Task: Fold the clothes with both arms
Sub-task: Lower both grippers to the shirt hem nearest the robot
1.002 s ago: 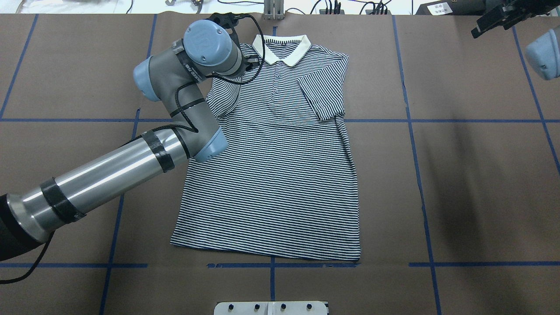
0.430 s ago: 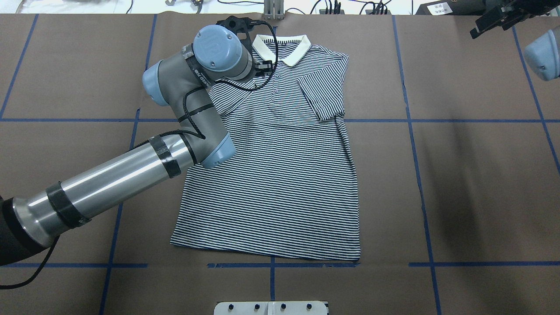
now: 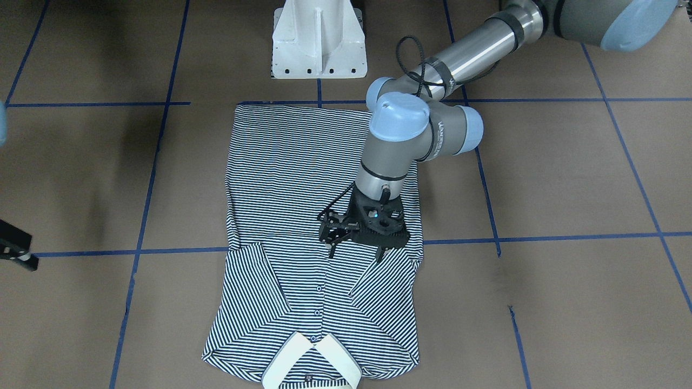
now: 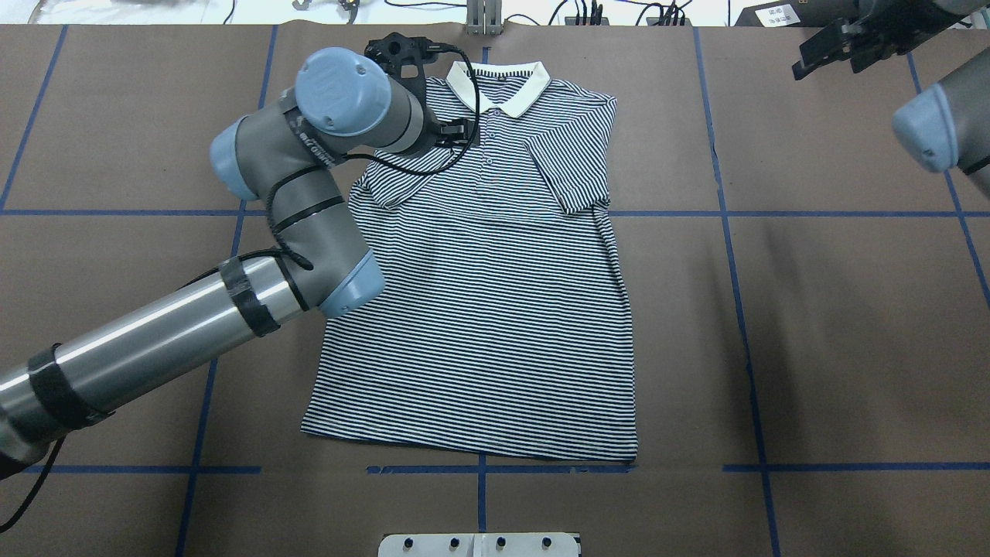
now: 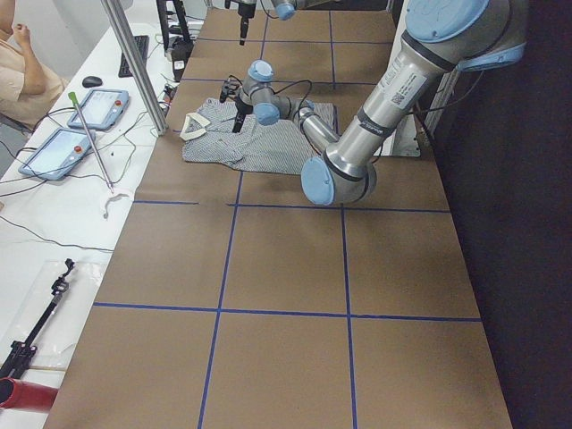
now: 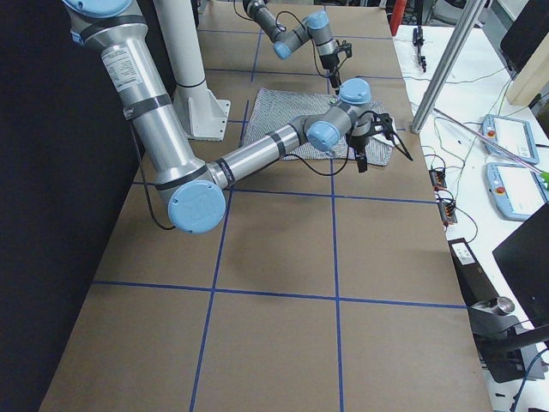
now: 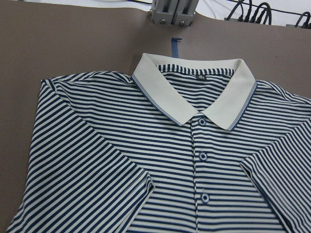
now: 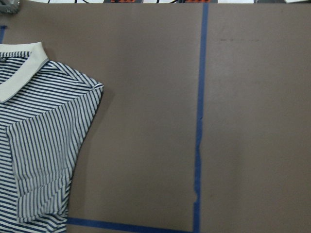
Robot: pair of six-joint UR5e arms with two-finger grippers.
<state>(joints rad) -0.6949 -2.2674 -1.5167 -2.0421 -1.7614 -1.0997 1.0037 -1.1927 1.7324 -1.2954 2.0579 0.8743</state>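
A navy-and-white striped polo shirt [image 4: 479,325] lies face up in the middle of the brown paper-covered table [image 4: 851,309], its white collar [image 7: 165,92] toward the far edge and its hem toward the robot's edge. Both short sleeves are folded inward over the chest, the right sleeve [image 4: 572,170] lying beside the button placket and the left sleeve [image 3: 378,286] angled in from the other side. The left gripper [image 3: 355,249] hangs well above the shirt at the left sleeve, fingers spread and holding nothing. The right gripper [image 4: 820,54] hovers well clear of the shirt near the table's far right corner; it is open.
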